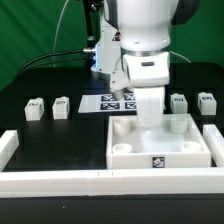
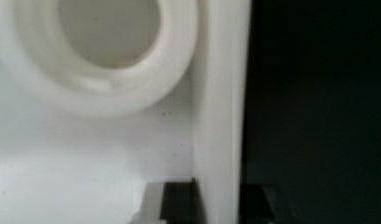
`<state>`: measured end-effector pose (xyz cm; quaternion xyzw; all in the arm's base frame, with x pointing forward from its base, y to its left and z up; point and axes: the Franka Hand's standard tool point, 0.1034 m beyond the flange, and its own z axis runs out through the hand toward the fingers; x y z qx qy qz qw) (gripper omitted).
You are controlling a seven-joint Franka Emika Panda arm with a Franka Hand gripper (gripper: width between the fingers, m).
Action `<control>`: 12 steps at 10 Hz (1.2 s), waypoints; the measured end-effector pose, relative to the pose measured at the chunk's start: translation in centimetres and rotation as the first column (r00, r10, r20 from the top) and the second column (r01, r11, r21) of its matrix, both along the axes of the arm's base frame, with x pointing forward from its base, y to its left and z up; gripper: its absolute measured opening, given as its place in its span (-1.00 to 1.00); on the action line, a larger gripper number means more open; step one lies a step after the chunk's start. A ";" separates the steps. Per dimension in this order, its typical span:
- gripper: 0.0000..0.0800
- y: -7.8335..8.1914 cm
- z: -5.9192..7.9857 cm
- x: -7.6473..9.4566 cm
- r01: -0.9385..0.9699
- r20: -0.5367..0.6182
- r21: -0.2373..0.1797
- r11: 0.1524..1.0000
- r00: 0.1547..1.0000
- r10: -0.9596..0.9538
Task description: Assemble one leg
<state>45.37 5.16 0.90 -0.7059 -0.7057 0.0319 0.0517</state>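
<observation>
Four small white legs with tags stand on the black table: two at the exterior view's left [image 1: 33,108] [image 1: 61,106] and two at its right [image 1: 179,103] [image 1: 206,102]. The large white square panel [image 1: 196,150] lies in front toward the right. My gripper [image 1: 148,118] is down inside the panel's far part, away from every leg. In the wrist view the two dark fingers [image 2: 171,205] straddle the panel's upright wall [image 2: 222,100] and press against both its sides. The gripper [image 2: 217,196] holds no leg. A round corner socket [image 2: 166,45] shows beside the wall.
The marker board [image 1: 112,100] lies behind the panel, partly hidden by the arm. A low white fence [image 1: 60,180] runs along the front and up both sides of the table. Cables hang behind the arm.
</observation>
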 end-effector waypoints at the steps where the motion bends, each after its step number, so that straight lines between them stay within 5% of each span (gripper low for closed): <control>1: -0.81 0.7 0.0 0.6 -0.006 0.005 0.005 1.000 1.000 0.006; 7: -0.81 0.8 0.1 3.4 0.014 0.017 0.007 1.000 1.000 -0.014; 12: -0.80 0.9 0.0 3.6 0.037 0.019 0.006 0.999 0.999 -0.037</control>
